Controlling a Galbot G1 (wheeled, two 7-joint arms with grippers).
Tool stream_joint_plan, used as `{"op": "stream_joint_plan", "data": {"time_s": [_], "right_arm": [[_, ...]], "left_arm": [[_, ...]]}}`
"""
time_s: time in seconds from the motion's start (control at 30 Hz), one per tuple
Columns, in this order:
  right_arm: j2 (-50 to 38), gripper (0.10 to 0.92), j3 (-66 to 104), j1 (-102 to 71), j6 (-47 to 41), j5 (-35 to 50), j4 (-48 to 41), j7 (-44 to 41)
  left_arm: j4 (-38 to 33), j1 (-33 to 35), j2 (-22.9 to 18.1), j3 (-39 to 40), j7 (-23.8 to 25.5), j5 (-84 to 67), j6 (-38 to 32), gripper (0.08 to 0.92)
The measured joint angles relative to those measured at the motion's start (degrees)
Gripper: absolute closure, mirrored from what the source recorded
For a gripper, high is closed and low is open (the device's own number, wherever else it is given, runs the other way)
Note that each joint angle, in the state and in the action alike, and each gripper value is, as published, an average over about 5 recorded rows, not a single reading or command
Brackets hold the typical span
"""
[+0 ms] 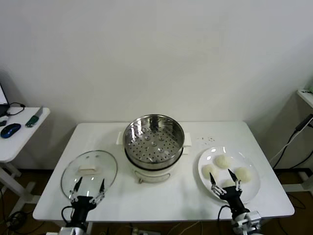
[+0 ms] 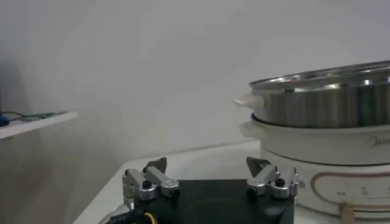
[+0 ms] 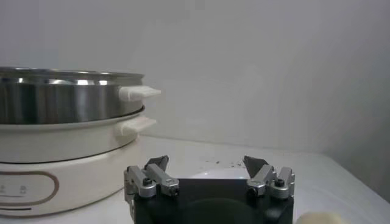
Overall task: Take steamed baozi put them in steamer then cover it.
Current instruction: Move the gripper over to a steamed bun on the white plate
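Note:
The steamer stands uncovered at the table's middle, a shiny perforated steel basket on a cream pot base. Several cream-white baozi lie on a white plate at the right. The cover, a glass lid with a whitish bar handle, lies flat at the left. My left gripper is open at the lid's near edge, with nothing between its fingers. My right gripper is open over the plate's near side, among the buns but holding none. Four baozi show around it.
The white table carries the pot, lid and plate. A side table at the far left holds a blue mouse and cables. Another shelf edge and a hanging cable are at the far right.

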Motion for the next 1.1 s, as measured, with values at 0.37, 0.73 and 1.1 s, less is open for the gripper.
{"op": "stream_joint_plan", "data": {"time_s": [0.37, 0.73, 1.1], "right_arm": [[-13.1, 0.203, -1.03, 7.71, -7.07, -1.14, -2.27, -8.08], [-34.23, 0.203, -16.01, 28.92, -11.86, -5.87, -13.05, -29.06], [-43.19, 0.203, -48.79, 61.88, -13.96, -7.47, -24.34, -42.72]], "left_arm": [[-0.16, 0.53, 0.35, 0.87, -2.0, 0.68, -0.05, 0.177], [-1.54, 0.39, -0.4, 0.95, -3.37, 1.01, 0.99, 0.177], [-2.12, -0.24, -0.15, 0.63, -4.04, 1.01, 2.06, 0.177]]}}
